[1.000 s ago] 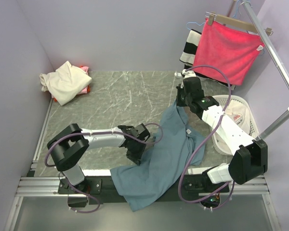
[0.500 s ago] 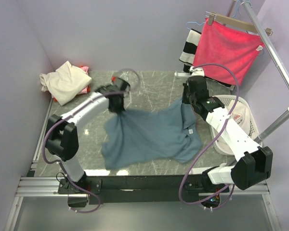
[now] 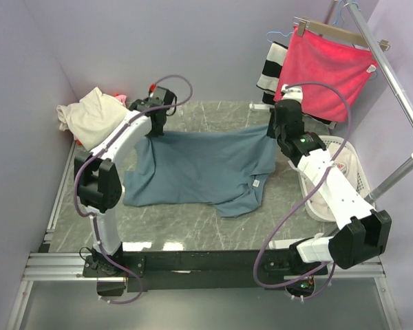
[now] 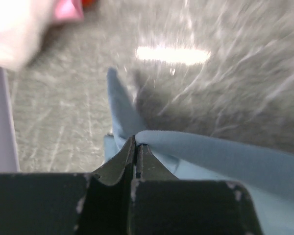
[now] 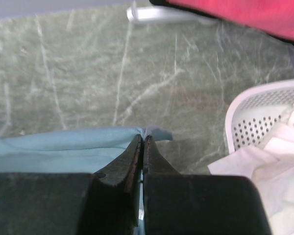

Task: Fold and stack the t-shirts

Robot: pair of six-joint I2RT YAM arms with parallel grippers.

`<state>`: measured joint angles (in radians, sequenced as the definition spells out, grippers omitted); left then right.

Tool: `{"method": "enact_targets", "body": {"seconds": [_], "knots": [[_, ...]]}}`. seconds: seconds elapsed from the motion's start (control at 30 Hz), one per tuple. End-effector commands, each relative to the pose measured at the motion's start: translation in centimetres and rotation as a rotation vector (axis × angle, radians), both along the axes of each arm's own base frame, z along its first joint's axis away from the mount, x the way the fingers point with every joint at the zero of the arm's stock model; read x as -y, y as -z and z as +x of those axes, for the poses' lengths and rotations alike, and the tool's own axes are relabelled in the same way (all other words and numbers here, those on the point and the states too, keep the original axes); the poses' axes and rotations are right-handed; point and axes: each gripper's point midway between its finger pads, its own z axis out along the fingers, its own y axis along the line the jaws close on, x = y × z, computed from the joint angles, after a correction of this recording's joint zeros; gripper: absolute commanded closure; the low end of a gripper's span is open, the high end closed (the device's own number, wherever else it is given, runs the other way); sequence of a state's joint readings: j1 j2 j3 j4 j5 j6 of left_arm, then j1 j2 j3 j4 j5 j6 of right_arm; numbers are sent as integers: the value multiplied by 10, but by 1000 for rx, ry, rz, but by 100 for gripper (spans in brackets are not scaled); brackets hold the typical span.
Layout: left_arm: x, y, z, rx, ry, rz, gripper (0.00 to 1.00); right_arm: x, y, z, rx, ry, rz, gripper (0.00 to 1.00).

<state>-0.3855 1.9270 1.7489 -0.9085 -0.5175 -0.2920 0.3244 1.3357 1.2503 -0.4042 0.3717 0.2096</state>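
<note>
Trouble looked most likely at the release. The blue shirt (image 3: 193, 165) hung above the table (image 3: 193, 230), its far edge stretched between the two arms. The left gripper (image 4: 135, 143) had its jaws pressed together on a thin fold of that edge, and the right gripper (image 5: 143, 140) pinched the opposite end the same way, just beside the basket (image 5: 255, 128).

Both holds took very little cloth (a sliver at each tip), so a harder outward pull could probably have slid the fabric free at one end and let that side slump. The near right part of the shirt was rumpled and turned over on itself, with a small label showing. Letting go as it hung would likely have carried that crease into the fold.

The left gripper also sat close to the cream pile (image 3: 89, 117), and a careless sweep there might have dragged it along. On the right, a low sideways move risked catching the basket rim or the white shirt (image 5: 284, 147) inside it. Which part of the shirt each gripper held could not be told.
</note>
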Motion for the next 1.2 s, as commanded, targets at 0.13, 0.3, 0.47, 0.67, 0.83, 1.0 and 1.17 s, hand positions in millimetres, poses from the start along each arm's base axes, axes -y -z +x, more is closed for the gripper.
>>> {"method": "enact_targets", "body": {"seconds": [0.13, 0.3, 0.47, 0.67, 0.83, 1.0, 1.17], "knots": [[7, -251, -47, 556, 135, -300, 99, -6, -150, -49, 313, -134, 123, 100], [22, -324, -125, 722, 335, -542, 95, -29, -212, -133, 464, -401, 208, 100], [38, -371, -196, 817, 552, -715, 89, -40, -251, -211, 639, -630, 251, 100], [43, -414, -247, 923, 723, -786, 88, -43, -289, -269, 821, -790, 235, 99], [41, -423, -254, 965, 746, -781, 88, -42, -298, -264, 879, -773, 218, 98], [33, -396, -213, 932, 611, -715, 87, -36, -273, -196, 785, -596, 192, 98], [18, -309, -128, 761, 344, -530, 91, -51, -189, -91, 493, -444, 178, 99]]}}
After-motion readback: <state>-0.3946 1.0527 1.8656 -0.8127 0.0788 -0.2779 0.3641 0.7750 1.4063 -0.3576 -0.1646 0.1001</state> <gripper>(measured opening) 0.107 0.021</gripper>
